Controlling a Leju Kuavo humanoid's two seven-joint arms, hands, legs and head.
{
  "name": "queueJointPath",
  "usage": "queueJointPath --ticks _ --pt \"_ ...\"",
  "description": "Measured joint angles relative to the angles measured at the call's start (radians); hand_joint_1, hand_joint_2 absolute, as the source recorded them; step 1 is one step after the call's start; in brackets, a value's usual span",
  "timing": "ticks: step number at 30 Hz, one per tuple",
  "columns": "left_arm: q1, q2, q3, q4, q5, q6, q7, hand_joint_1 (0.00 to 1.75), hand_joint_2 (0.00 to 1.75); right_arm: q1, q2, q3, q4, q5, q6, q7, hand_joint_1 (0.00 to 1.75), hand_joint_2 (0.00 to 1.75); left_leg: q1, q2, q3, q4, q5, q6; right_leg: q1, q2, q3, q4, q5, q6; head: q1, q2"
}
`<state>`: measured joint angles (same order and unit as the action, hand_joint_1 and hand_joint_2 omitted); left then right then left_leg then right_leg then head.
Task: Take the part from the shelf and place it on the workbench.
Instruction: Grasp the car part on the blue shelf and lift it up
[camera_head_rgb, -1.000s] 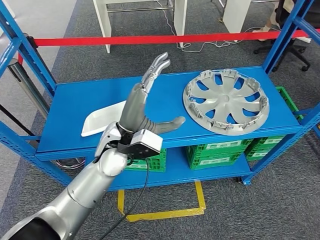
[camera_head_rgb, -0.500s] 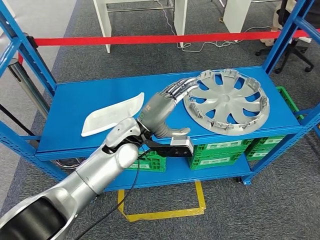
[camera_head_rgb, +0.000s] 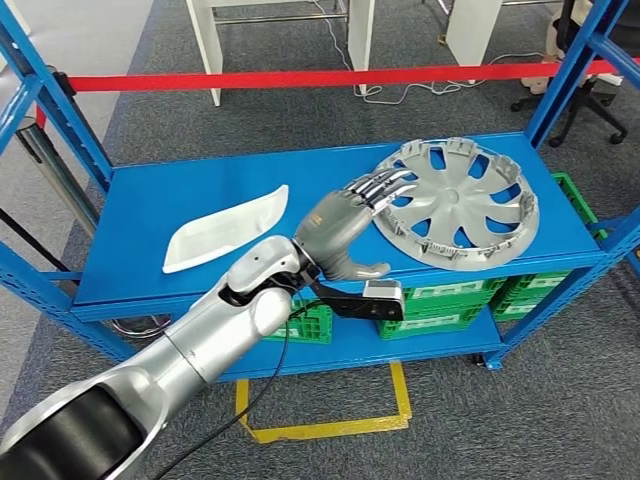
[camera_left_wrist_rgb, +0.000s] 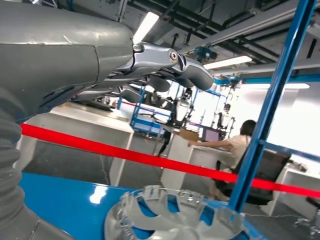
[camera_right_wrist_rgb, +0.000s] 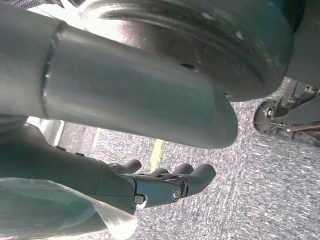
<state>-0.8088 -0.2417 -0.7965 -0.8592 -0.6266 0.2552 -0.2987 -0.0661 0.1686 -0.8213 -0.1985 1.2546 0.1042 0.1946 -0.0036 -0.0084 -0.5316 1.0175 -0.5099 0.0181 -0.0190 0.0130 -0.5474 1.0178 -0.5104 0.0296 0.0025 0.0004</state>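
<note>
Now the left hand (camera_head_rgb: 341, 232) reaches over the blue shelf (camera_head_rgb: 196, 205), its fingers (camera_head_rgb: 375, 186) stretched out and holding nothing. Their tips are at the left rim of the grey wheel cover (camera_head_rgb: 456, 203), which lies flat on the right part of the shelf. A white curved part (camera_head_rgb: 225, 228) lies to the left of the hand. The right hand (camera_right_wrist_rgb: 158, 185) hangs above the floor, fingers loosely curled, holding nothing.

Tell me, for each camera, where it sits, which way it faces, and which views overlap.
Head view: high on the body, looking down at the blue shelf; left hand reaches toward the hubcap.
Left wrist view: behind the left hand, facing across the hubcap toward a red tape.
Right wrist view: on the hanging arm, facing the floor; right hand shows.
Head and left wrist views share the hubcap.
</note>
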Motion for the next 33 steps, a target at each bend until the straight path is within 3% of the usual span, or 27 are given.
queueJointPath --ticks 14,25,33 --pt "-0.039 0.039 0.000 0.219 -0.034 0.003 0.044 0.00 1.75 0.000 -0.001 0.004 0.002 0.043 0.004 0.000 0.00 0.00 0.001 0.000 -0.001 0.000 0.001 0.000 0.000 0.000 -0.001 0.001 0.000 0.000 0.000 0.000" --pt "-0.041 0.057 0.026 0.272 -0.027 -0.009 0.057 0.00 1.75 -0.002 -0.008 0.008 0.002 0.045 0.014 -0.003 0.00 0.00 0.000 -0.001 -0.002 0.000 0.001 0.000 0.000 -0.001 -0.001 0.001 0.000 0.000 0.000 0.000" --pt "-0.061 0.057 0.051 0.342 -0.056 0.008 0.146 0.00 1.75 -0.001 -0.008 0.008 0.002 0.045 0.013 0.002 0.00 0.00 0.000 -0.001 -0.002 0.000 0.001 0.000 0.000 -0.001 -0.001 0.001 0.001 0.000 0.000 0.000"
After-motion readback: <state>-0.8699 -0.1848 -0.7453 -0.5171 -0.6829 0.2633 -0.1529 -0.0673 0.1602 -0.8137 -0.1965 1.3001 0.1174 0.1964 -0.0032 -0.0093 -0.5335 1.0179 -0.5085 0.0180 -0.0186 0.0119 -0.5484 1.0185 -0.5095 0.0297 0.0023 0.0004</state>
